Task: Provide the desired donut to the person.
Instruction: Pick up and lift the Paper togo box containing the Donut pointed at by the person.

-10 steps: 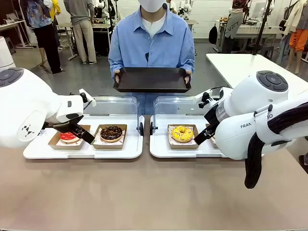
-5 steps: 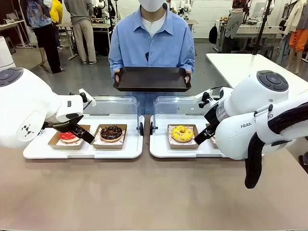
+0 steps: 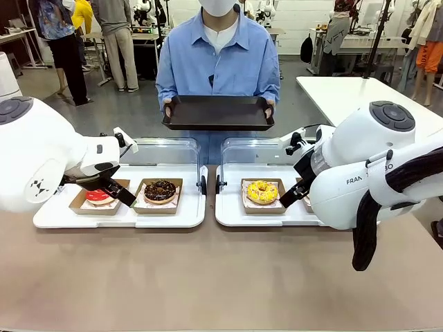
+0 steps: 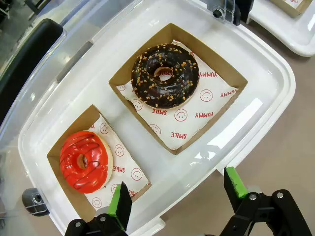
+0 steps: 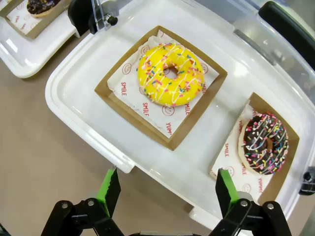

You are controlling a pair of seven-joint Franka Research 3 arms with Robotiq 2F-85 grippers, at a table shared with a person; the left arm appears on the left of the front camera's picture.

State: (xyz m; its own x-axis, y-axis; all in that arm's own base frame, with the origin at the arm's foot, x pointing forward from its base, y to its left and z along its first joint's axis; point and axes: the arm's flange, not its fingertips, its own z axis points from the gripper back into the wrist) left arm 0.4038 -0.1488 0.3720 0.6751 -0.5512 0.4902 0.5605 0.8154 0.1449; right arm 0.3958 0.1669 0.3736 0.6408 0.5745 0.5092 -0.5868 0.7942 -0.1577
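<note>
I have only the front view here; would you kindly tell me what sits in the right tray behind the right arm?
Observer: A chocolate donut with coloured sprinkles, lying beside the yellow-glazed donut.
Operator: Thank you. Is the right gripper holding anything?
Observer: No, the right gripper is open and empty.
Operator: And the left one, if you would?
Observer: The left gripper is open and empty as well.

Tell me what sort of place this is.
Probably a lab or workshop staged as a donut counter: boxed donuts in white display cases, a person holding a black tray, and plain work tables behind.
</note>
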